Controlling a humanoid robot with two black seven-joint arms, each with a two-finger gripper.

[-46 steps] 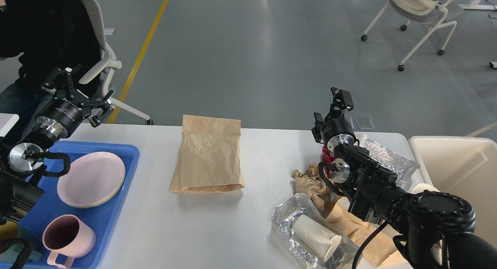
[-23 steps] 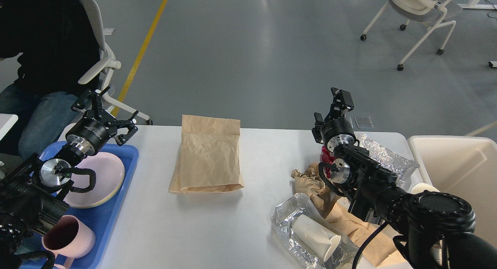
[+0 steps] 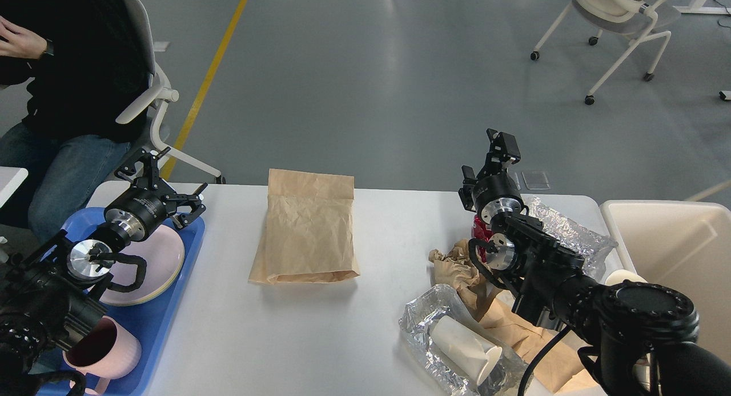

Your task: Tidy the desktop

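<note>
Now the left pincer [image 3: 161, 186] has swung in from the table's [image 3: 365, 327] far left corner. A second ago it hung higher, out beyond the left edge by the seated person [image 3: 63, 82]. It now sits lower and further in, above the far corner of the blue tray [image 3: 165, 322] and the rim of the pink plate [image 3: 163, 253]. Its fingers are spread wide and hold nothing; they do not touch the plate. The right pincer [image 3: 502, 147] has not moved over the last second. It is raised above the far right part of the table with nothing seen in it, but it is viewed end-on, so its opening cannot be told.

The white table fills the lower part of the view. A brown paper bag [image 3: 308, 236] lies flat near the middle of the far edge. Crumpled paper [image 3: 457, 267], foil wrap [image 3: 562, 227], a red can [image 3: 482, 227] and a white cup [image 3: 465, 347] in a foil tray are heaped toward the right edge, next to the cream bin [image 3: 679, 242]. A pink mug [image 3: 114, 350] stands in the blue tray at the near left.

Likely meaning: the left arm is heading inward, maybe for the plate. The trash is not yet binned, so most of the tidying remains.
</note>
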